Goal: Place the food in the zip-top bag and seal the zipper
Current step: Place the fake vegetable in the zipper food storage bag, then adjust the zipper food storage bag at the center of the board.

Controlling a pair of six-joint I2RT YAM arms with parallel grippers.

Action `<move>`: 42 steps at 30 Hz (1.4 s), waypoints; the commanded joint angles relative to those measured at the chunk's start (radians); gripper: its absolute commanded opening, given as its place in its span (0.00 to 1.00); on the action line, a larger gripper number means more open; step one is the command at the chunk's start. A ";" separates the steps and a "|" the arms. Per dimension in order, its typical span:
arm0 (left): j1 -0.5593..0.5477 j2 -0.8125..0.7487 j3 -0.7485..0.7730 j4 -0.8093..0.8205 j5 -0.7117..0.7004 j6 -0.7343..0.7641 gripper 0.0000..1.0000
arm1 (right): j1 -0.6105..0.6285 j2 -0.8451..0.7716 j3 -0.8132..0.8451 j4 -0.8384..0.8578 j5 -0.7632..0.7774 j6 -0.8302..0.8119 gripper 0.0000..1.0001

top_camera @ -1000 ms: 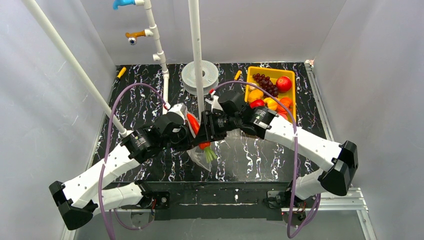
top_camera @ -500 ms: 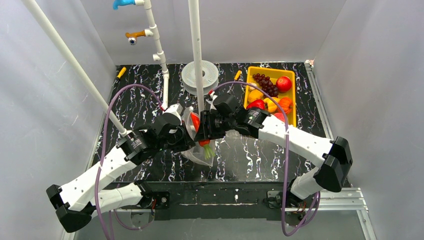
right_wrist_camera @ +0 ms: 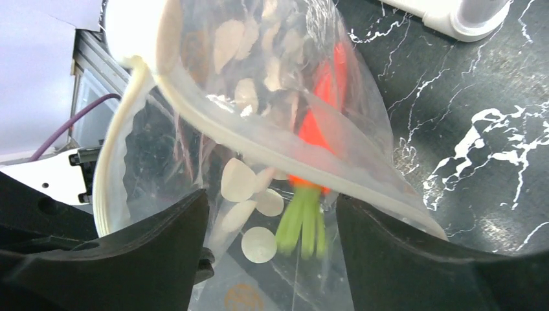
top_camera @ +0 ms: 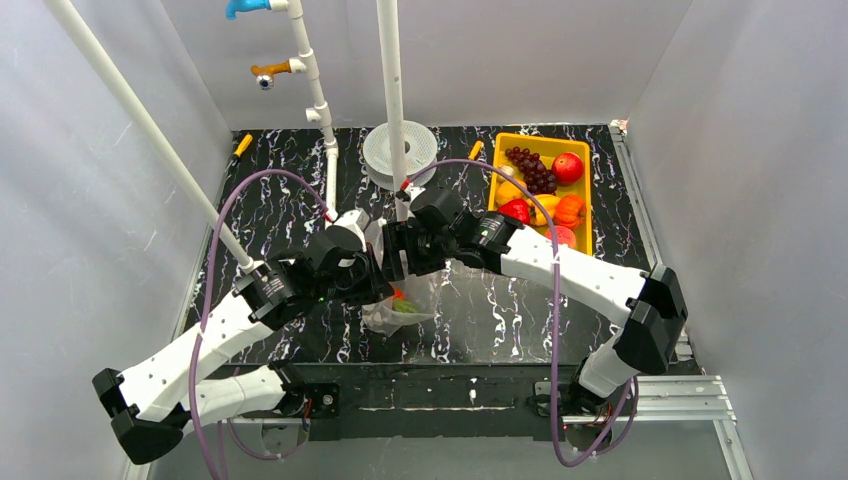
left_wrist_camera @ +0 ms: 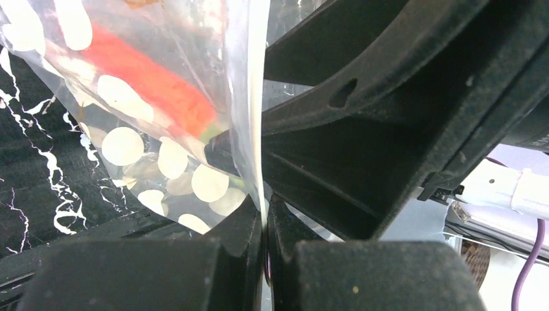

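The clear zip-top bag (top_camera: 400, 312) with white polka dots hangs between my two grippers at mid-table. My left gripper (top_camera: 372, 272) is shut on the bag's edge; in the left wrist view the jaws (left_wrist_camera: 266, 217) pinch the plastic, and the bag (left_wrist_camera: 162, 162) spreads up and left. The orange carrot (right_wrist_camera: 322, 133) with its green top (right_wrist_camera: 301, 223) lies inside the bag. My right gripper (right_wrist_camera: 272, 243) is open, with its fingers inside the bag's open mouth. It sits at the bag's mouth in the top view (top_camera: 397, 255). The carrot shows faintly there too (top_camera: 401, 298).
A yellow tray (top_camera: 503, 150) at the back right holds a red pepper (top_camera: 515, 210), yellow fruit (top_camera: 541, 208), an orange peach (top_camera: 570, 208), grapes (top_camera: 530, 168) and a red apple (top_camera: 567, 167). A white round dish (top_camera: 400, 152) and white pipe posts (top_camera: 390, 90) stand behind the bag.
The carrot has dropped lower into the bag and no longer sticks out. My right arm has shifted left and forward over the bag's mouth. My left gripper keeps its hold.
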 commanded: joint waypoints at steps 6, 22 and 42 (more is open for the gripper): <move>-0.005 -0.023 0.032 -0.003 -0.088 -0.014 0.00 | 0.014 -0.117 0.009 -0.009 -0.039 -0.043 0.80; -0.002 -0.090 0.172 -0.070 -0.109 -0.100 0.00 | -0.002 -0.379 0.004 -0.030 0.089 -0.181 0.66; 0.052 -0.036 0.054 -0.087 -0.188 -0.196 0.00 | -0.429 -0.362 -0.231 -0.049 0.160 -0.216 0.71</move>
